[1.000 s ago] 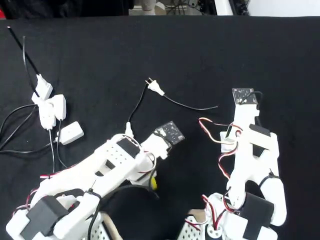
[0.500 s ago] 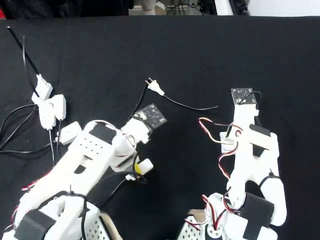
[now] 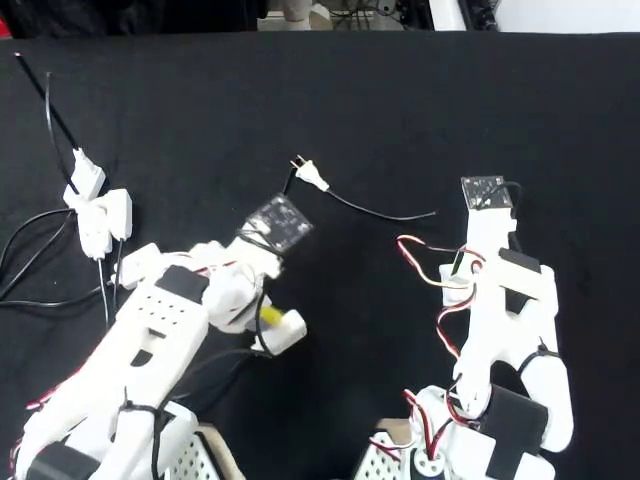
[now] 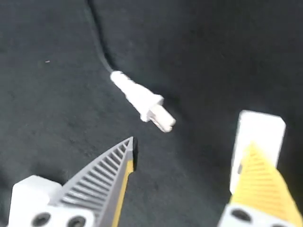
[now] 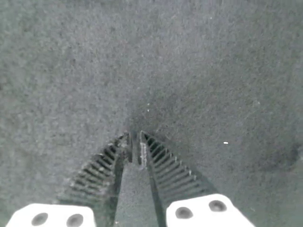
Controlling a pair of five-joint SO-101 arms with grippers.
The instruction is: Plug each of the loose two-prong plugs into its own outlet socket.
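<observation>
Left jaws wide and empty, lining up on the loose plug.

My left gripper [image 4: 191, 137] hangs spread wide, holding nothing, just short of the white two-prong plug [image 4: 139, 99]. The plug lies flat on the black table [image 3: 450, 100], well apart from the outlet sockets [image 3: 100, 210] off to my left. I judge I should straddle its body squarely, clear of prongs [image 4: 163, 120] and cord [image 4: 99, 42], before closing. My right gripper [image 5: 135, 142] sits pinched together, empty.

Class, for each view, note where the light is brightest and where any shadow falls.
High view: white arms and the loose plug stand bright on the black cloth, no glare. Left wrist view: the plug casts barely any shadow. Right wrist view: even light, a darker patch ahead of the right tool.
</observation>
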